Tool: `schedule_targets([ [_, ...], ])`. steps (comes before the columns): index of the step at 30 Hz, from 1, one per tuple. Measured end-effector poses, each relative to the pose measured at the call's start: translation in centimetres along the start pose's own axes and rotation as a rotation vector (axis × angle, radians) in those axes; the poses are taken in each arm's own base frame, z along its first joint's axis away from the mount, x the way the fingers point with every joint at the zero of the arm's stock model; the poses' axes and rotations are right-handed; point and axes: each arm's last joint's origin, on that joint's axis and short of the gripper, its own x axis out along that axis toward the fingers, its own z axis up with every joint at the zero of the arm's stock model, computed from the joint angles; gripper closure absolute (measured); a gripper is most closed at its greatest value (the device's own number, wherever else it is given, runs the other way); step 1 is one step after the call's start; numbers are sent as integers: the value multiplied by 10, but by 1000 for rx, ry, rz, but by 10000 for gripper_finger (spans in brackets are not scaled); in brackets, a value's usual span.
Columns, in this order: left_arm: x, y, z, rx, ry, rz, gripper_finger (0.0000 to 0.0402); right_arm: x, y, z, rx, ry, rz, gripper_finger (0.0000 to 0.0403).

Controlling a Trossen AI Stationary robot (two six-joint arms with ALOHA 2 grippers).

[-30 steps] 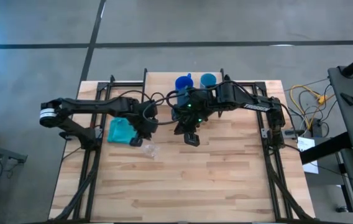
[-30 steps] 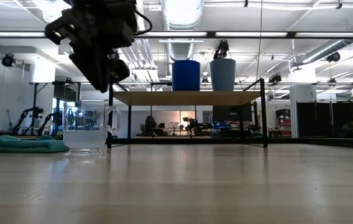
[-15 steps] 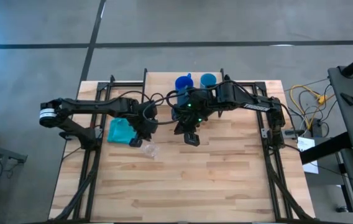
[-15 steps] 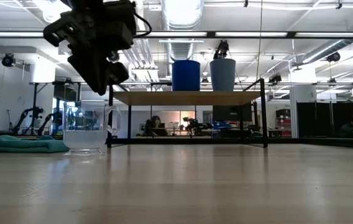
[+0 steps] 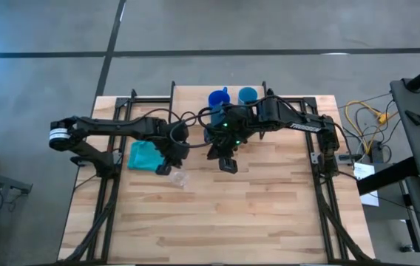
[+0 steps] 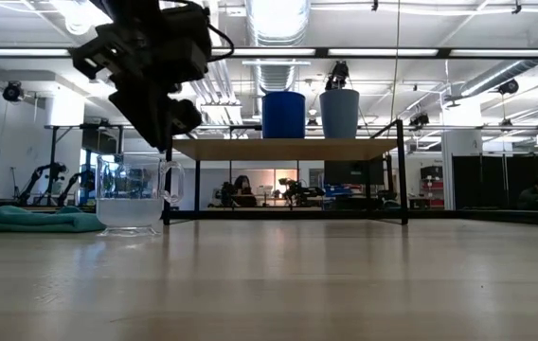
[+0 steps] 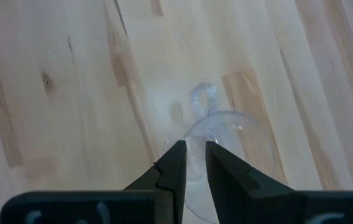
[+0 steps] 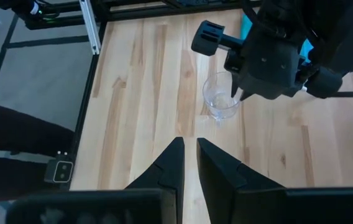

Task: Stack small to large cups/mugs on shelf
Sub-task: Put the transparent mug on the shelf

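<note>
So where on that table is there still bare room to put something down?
The near part of the table, between the side rails, lies bare. It is crowded farther back: the clear cup, teal cloth, left pincer and right pincer. The shelf carries the dark blue mug and light blue cup.

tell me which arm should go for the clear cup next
Left, probably. The left gripper hangs right over the clear cup on the table, fingers nearly shut. The right gripper is farther from it, by the shelf, empty.
</note>
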Motion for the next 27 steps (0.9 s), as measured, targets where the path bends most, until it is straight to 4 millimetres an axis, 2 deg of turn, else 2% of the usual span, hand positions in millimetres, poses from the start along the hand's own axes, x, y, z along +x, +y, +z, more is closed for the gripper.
schedule_targets([
  [27, 18, 8, -1, -23, 50, -21, 355, 0, 1, 0, -1, 2, 1, 364],
])
